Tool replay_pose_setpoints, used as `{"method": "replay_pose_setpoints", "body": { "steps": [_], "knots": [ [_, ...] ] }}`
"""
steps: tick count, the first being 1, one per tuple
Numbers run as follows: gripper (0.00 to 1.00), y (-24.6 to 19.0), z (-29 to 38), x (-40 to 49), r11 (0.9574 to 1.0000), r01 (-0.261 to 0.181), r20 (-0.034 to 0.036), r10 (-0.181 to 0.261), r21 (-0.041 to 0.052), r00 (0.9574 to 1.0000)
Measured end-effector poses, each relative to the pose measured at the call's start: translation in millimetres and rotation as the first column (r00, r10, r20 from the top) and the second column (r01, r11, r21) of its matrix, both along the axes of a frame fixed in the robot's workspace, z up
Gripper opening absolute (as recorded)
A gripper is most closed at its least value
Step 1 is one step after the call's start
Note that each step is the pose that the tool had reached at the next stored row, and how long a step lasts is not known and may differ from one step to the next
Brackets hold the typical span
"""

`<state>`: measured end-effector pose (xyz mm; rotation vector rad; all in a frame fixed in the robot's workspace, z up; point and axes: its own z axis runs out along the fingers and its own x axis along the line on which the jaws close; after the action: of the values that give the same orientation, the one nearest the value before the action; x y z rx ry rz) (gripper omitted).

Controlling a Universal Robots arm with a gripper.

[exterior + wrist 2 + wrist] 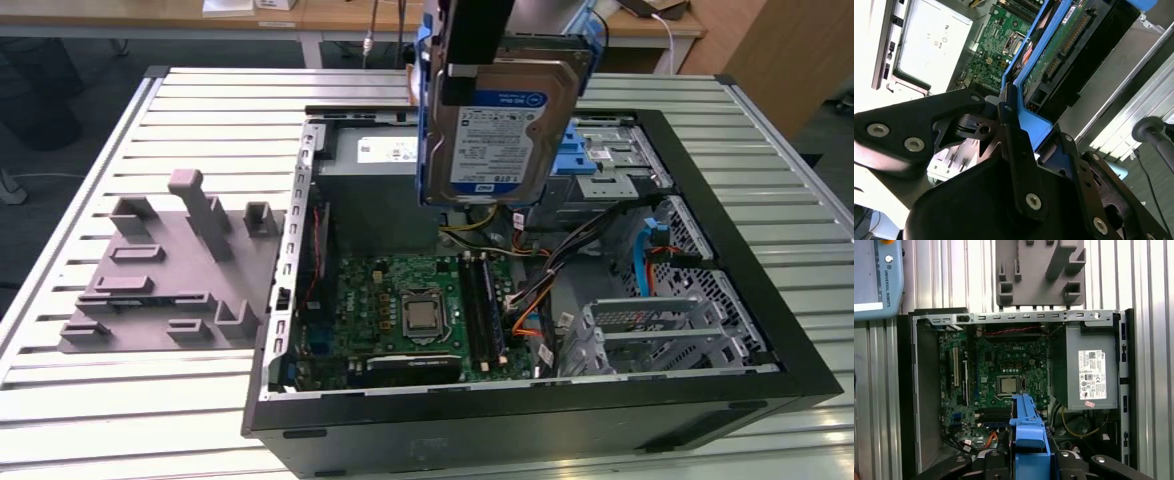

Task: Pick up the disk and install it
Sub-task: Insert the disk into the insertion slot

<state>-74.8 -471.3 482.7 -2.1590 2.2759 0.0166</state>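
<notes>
On my screen the disk [501, 125] looks like bare silver metal, smooth and a little shiny, with a glossy paper label [491, 140]. Its carrier [1026, 432] is smooth blue plastic. The gripper [1029, 127] is matt black, with bright metal screws [914, 144]. The table [200, 110] is ribbed pale metal with a dull sheen. The fixture [160, 270] seems to be matt grey plastic. The case [534, 425] is matt black outside and bare grey sheet metal inside. The power supply [1089, 365] is dull grey metal with a white paper sticker [1091, 375]. The drive cage [694, 320] is perforated bare metal.
</notes>
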Motion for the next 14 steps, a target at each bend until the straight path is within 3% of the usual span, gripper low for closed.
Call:
{"method": "replay_pose_setpoints", "body": {
  "steps": [14],
  "knots": [
    [0.36, -10.4, -0.1, 11.8, 1.0000, 0.000, 0.0001, 0.000, -0.0003, 1.0000]
  ]
}}
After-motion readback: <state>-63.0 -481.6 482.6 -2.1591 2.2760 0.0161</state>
